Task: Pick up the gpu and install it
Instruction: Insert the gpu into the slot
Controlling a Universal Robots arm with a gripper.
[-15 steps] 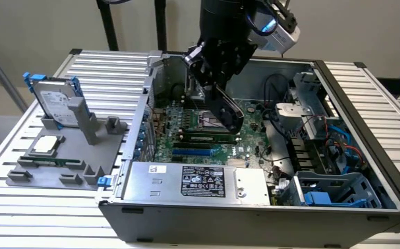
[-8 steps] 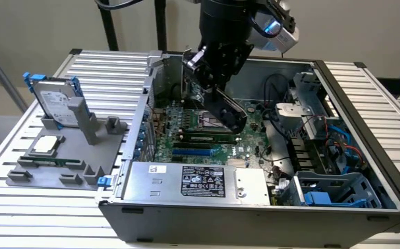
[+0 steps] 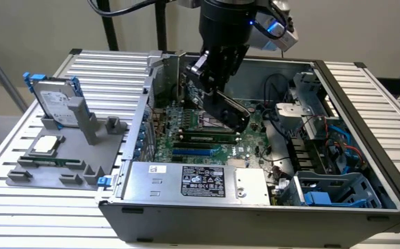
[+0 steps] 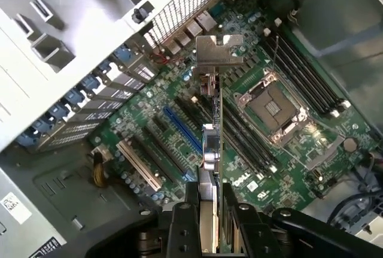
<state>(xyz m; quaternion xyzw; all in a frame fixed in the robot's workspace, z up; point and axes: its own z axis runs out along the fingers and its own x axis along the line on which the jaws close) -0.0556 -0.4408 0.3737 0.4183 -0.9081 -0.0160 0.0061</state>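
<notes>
The gpu (image 3: 230, 111), a thin black card, hangs tilted inside the open computer case (image 3: 366, 129), a little above the green motherboard (image 3: 185, 127). My gripper (image 3: 212, 83) is shut on its upper end. In the wrist view the gpu (image 4: 210, 144) is seen edge-on, with its silver bracket (image 4: 214, 51) at the far end, near the case's rear slot openings. The gripper (image 4: 209, 219) clamps the card from both sides. The card hovers over the run of expansion slots, beside the long blue slot (image 4: 182, 129) and apart from it.
A CPU socket (image 4: 275, 105) and memory slots lie beside the card. The power supply (image 3: 196, 181) fills the case's near edge, with cables and a blue drive cage (image 3: 331, 192) at the exterior view's right. A silver hard drive (image 3: 56, 101) stands on a grey fixture (image 3: 61, 161) outside the case.
</notes>
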